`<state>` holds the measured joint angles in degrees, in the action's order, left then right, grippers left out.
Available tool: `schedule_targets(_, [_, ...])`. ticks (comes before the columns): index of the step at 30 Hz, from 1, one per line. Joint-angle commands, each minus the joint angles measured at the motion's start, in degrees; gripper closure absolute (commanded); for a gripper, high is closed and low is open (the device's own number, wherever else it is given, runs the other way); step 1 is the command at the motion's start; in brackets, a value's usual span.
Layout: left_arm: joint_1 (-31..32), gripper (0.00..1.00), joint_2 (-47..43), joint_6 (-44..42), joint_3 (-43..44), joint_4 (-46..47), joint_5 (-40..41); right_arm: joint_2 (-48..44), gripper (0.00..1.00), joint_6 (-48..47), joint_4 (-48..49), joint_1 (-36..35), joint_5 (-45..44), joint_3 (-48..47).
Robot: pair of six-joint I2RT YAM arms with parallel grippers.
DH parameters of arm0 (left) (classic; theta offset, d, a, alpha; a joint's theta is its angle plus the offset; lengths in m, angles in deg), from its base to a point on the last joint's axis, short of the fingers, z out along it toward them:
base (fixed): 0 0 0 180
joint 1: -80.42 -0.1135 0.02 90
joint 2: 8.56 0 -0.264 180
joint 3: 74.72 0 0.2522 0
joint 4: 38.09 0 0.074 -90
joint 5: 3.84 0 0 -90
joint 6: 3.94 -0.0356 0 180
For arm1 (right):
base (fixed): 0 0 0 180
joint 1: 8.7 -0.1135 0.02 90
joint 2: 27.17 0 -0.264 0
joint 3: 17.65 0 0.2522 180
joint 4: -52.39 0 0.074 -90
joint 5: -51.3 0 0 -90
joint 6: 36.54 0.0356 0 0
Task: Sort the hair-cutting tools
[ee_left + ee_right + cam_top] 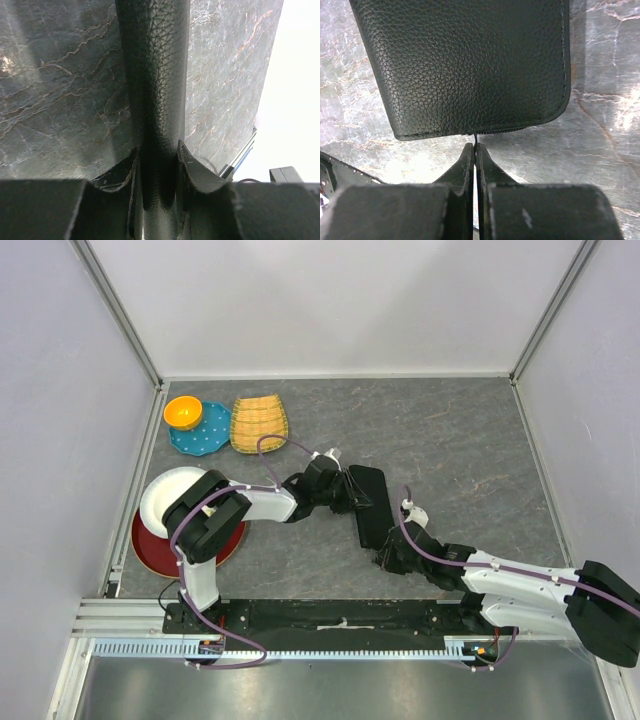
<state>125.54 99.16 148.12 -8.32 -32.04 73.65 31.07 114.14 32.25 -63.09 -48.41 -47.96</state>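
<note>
I can't find the scissors or the comb in any view, so I cannot tell where they lie or which way they point. What both tools hold is the black zip case (368, 502) on the grey table (460, 440). Its long axis runs from far to near, and the near end leans a little to the right.

The left gripper (347, 495) meets the case from the left, near its middle. In the left wrist view, the left gripper (157, 167) has its fingers (197, 172) pressed on either side of the case (155, 75), clamped on its edge.

The right gripper (386, 558) sits at the case's near end. From the right wrist view, the right gripper (475, 152) has its fingers (464, 167) pinched together on a thin zip pull (475, 138) that hangs from the case's (465, 65) near edge.

The left arm is folded at the elbow, with its forearm running rightward to the case. The right arm goes out rightward from its base, then folds back leftward to the case.
</note>
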Motion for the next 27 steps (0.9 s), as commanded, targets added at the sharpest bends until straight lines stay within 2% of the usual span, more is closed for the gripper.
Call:
schedule_targets(1, [0.0,0.98,1.4,-7.2,1.3,-6.9,1.9,2.1,1.00,0.0,-9.3,0.2,-5.2,0.6])
schedule_targets(5, [-2.1,0.98,-0.8,-9.5,2.1,-7.0,-6.3,1.2,1.00,-1.6,-10.0,0.1,-6.4,-1.7])
schedule_targets(8, [-4.0,0.98,-4.4,-12.6,3.3,-10.1,-9.5,0.0,1.00,-5.4,-10.3,0.0,-6.9,-5.8])
schedule_targets(13, [-8.4,0.98,-12.4,-16.1,4.0,-18.0,-13.8,-0.1,1.00,-17.6,-10.9,0.1,-7.1,-14.6])
schedule_targets(20, [-14.2,0.98,-22.5,-17.9,4.0,-25.5,-16.8,2.6,1.00,-27.4,-8.2,0.1,-4.6,-19.9])
schedule_targets(27, [-17.3,0.98,-33.3,-16.8,4.0,-28.6,-18.0,5.0,1.00,-29.9,-4.6,0.1,-5.4,-22.5])
